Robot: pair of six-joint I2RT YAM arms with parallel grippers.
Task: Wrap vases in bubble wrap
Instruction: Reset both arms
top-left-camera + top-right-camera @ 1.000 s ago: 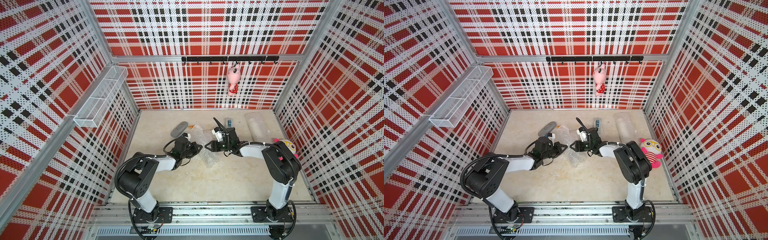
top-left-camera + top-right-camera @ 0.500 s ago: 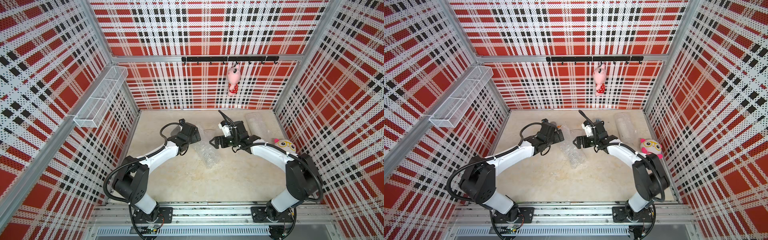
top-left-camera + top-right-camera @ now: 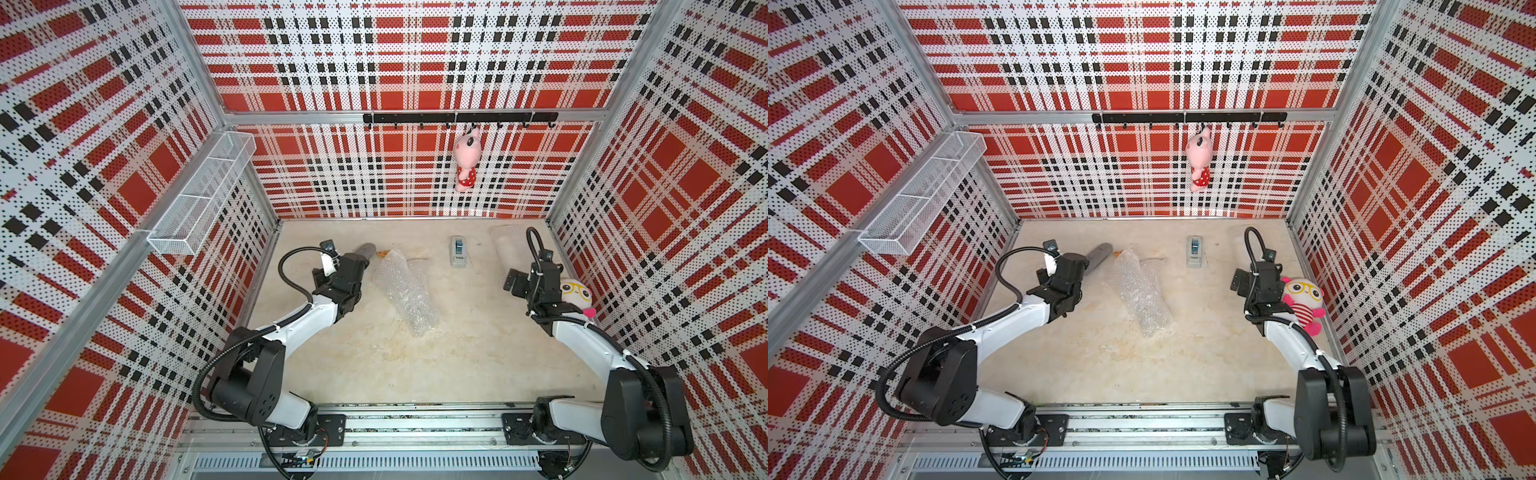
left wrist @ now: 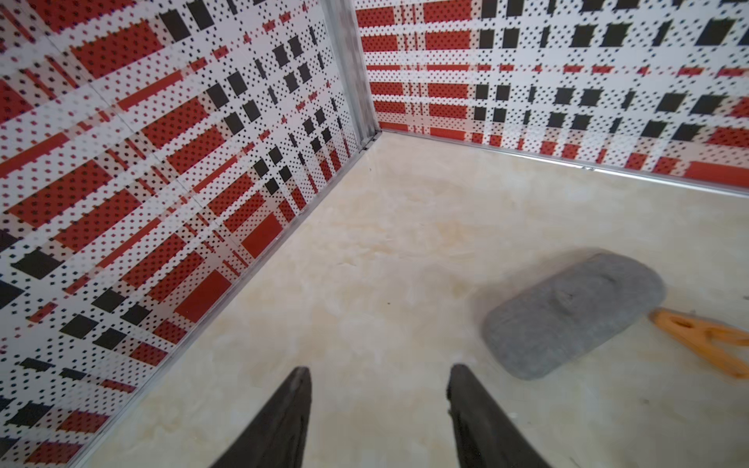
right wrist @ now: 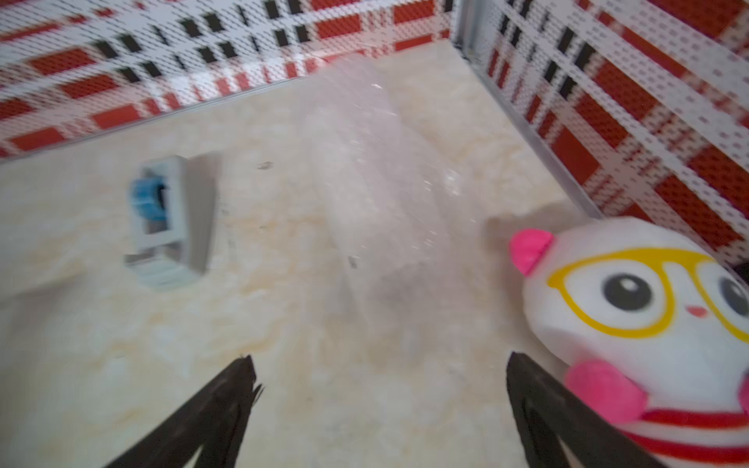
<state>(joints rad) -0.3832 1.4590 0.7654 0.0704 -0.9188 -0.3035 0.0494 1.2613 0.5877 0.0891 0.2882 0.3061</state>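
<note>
A bubble wrap bundle (image 3: 405, 291) is lying in the middle of the table (image 3: 457, 365), and a second roll (image 5: 377, 182) is resting near the back wall (image 3: 415, 178). Both are presumably enclosing vases, so the left gripper (image 4: 377, 370) and right gripper (image 5: 379, 360) are hovering well apart, jaws spread, holding nothing.

Bubble-wrap bundle (image 3: 405, 291) is lying slantwise in the middle of the table (image 3: 457, 353), nothing touching it. Left arm (image 3: 307, 316) is up by the grey case (image 3: 365, 250), right arm (image 3: 582, 336) next to the plush toy (image 3: 575, 293) with glasses. Tape dispenser (image 3: 457, 252) sits near the back wall, with another clear wrapped roll (image 3: 505, 249) off to its right.
</note>
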